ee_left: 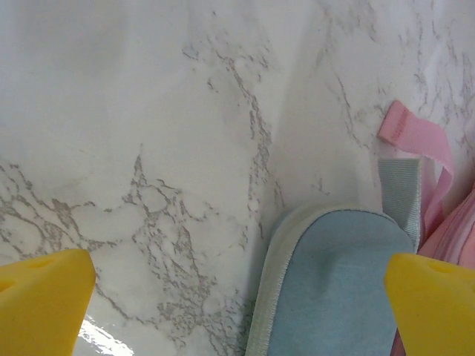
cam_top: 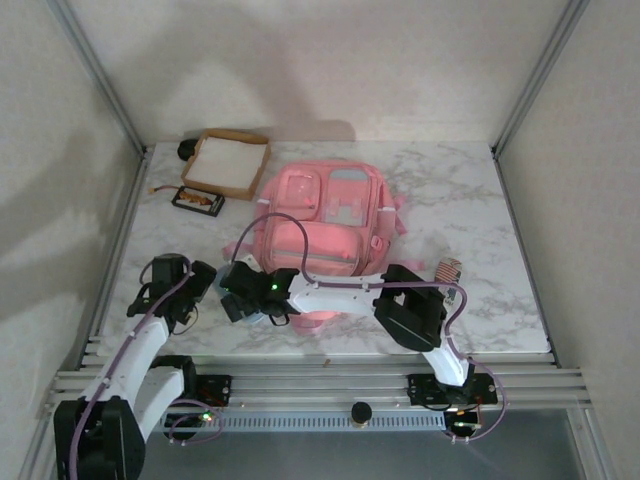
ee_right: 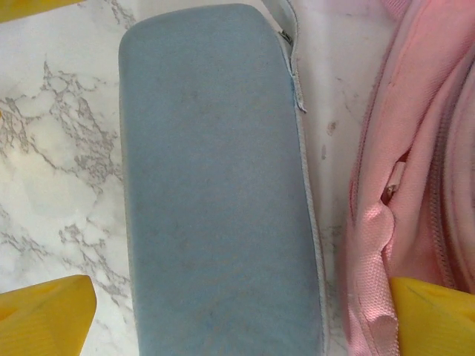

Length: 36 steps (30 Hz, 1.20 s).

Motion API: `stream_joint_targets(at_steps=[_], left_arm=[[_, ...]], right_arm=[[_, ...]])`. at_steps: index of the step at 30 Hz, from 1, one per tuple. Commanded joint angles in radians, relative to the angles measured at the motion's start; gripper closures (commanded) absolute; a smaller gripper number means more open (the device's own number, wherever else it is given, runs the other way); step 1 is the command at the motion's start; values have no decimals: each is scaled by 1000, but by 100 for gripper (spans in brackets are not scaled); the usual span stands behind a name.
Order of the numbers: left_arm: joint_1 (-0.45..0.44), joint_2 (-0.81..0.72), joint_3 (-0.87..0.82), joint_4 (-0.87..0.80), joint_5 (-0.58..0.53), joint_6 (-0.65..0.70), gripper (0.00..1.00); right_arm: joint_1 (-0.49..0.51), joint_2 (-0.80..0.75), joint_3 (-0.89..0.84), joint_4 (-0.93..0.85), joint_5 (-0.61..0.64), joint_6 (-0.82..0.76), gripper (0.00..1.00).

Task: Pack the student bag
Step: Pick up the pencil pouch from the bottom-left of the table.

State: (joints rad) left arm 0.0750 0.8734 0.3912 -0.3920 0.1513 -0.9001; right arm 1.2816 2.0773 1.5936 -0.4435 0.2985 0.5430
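The pink student bag (cam_top: 320, 222) lies flat in the middle of the marble table, its pockets facing up. A pale blue soft case (ee_right: 215, 193) lies on the table just off the bag's near left corner. My right gripper (ee_right: 237, 319) hangs open over that case, one yellow fingertip (ee_right: 44, 315) above bare marble, the other above the bag's pink fabric (ee_right: 415, 148). My left gripper (ee_left: 237, 304) is open too, low over the table, with the case's rounded end (ee_left: 334, 282) between its fingers. A pink strap (ee_left: 419, 137) lies beyond. From above, both grippers (cam_top: 205, 285) (cam_top: 243, 300) crowd that corner.
A shallow tan cardboard tray (cam_top: 228, 163) sits at the back left, with a small black tray (cam_top: 198, 200) in front of it. A small striped object (cam_top: 449, 270) lies right of the bag. The far right of the table (cam_top: 480, 230) is bare marble.
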Motion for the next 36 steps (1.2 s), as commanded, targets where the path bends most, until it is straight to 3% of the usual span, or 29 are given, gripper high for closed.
stream_joint_targets(at_steps=[1, 5, 12, 16, 20, 31, 36], left_arm=[[19, 3, 39, -34, 23, 46, 1], [51, -4, 63, -52, 13, 72, 1], [169, 5, 99, -76, 60, 133, 1], [234, 21, 110, -79, 113, 156, 1], [246, 26, 109, -69, 123, 157, 1], [246, 51, 90, -35, 164, 159, 1], [244, 53, 78, -38, 207, 166, 1]], right_arm=[[26, -20, 74, -181, 128, 21, 1], [55, -62, 73, -169, 109, -29, 1], [84, 91, 222, -202, 39, -74, 1], [30, 141, 223, -200, -17, -53, 1], [15, 162, 217, -199, 12, -54, 1], [-8, 252, 235, -184, -51, -69, 1], [-14, 203, 192, -150, -50, -97, 18]])
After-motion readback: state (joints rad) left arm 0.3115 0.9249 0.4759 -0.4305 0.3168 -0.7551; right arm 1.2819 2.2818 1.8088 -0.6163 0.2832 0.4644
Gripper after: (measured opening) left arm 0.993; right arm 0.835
